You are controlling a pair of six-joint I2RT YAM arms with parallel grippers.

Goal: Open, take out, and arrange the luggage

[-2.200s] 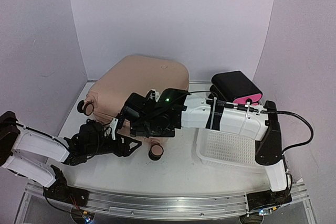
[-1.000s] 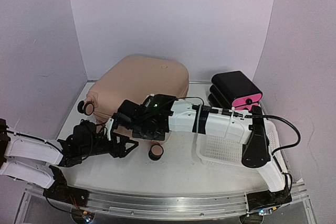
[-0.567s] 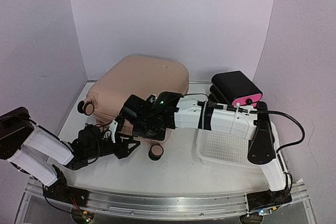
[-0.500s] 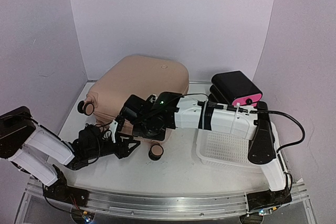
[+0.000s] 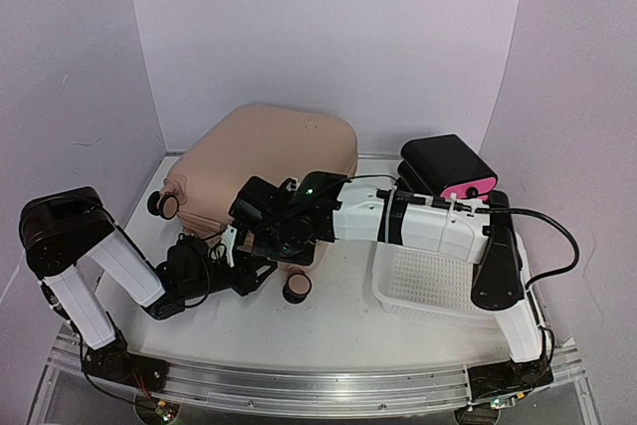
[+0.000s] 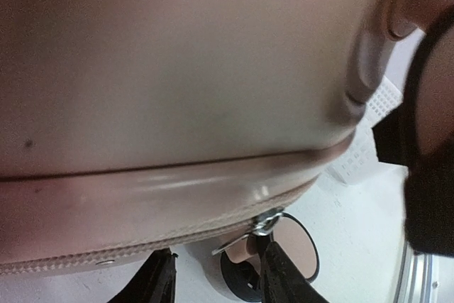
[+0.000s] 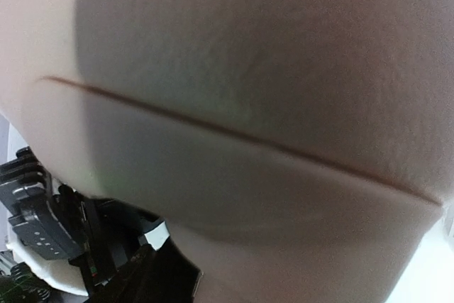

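Left gripper (image 6: 216, 282) apart, metal zipper pull (image 6: 261, 225) just ahead on smooth rounded pink hard-shell suitcase (image 5: 269, 156). Right gripper (image 5: 247, 214): cannot tell. White table (image 5: 338, 330), lilac walls (image 5: 328, 37).

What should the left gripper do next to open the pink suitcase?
Probably ease the left gripper forward and close on the metal zipper pull. The luggage is shut, with its zipper seam closed, and the pull hangs just ahead of the open fingers, close to one of them.
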